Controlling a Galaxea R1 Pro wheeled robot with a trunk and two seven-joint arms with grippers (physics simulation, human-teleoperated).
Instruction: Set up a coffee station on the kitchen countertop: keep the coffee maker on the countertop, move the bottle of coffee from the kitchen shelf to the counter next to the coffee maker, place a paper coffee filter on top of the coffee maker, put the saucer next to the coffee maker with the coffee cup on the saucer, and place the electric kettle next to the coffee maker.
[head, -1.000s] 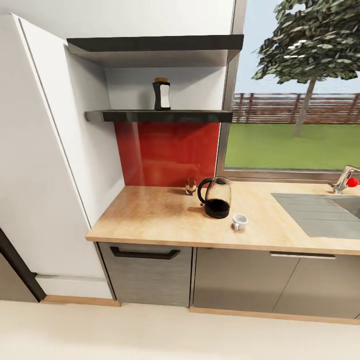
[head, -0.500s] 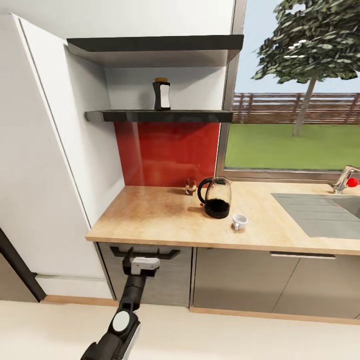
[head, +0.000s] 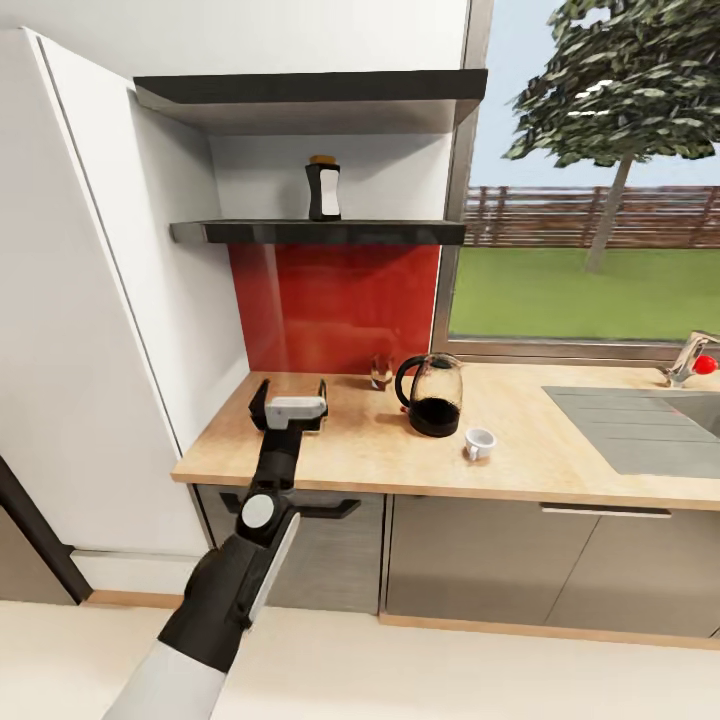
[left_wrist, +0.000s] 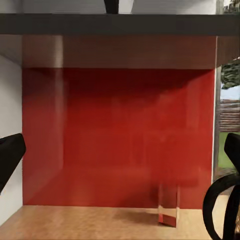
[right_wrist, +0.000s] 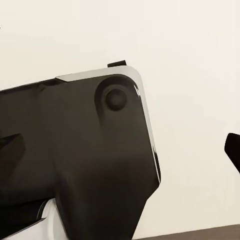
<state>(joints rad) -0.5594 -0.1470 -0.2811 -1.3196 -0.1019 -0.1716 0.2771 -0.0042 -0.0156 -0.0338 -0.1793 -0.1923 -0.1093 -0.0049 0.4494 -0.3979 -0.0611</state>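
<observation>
The kitchen countertop (head: 330, 440) runs under the window w/ a red backsplash (head: 335, 305) behind it and a dark kitchen shelf (head: 320, 232) above. No tall drip machine on the visible stretch of counter. The electric kettle (head: 432, 395) stands upright about mid-counter, the coffee cup (head: 480, 443) just beside it toward the sink (head: 640, 425), and a small clear glass (head: 381, 371) sits near the backsplash. The bottle of coffee (head: 323, 189) is upright on the shelf, well above and slightly to the right of the left gripper (head: 288, 392), which hangs over the counter's near-left part, fingers spread wide, holding nothing. In the left wrist view the two dark fingertips (left_wrist: 10, 157) sit at opposite edges w/ bare backsplash between them, and the bottle's base (left_wrist: 111, 6) just peeks above the shelf edge. Right gripper: can't tell its state, as the right wrist view shows mostly dark arm housing against a pale wall. Step in hand looks like the reach for the bottle. To do it well: raise the arm clear of the shelf's front lip before going in, line up on the bottle's body below the yellow cap, keep the fingers level and wide till they straddle it, then close gently. The bottle is narrow and could tip if nudged on one side. Lift before pulling out so the base clears the edge.
</observation>
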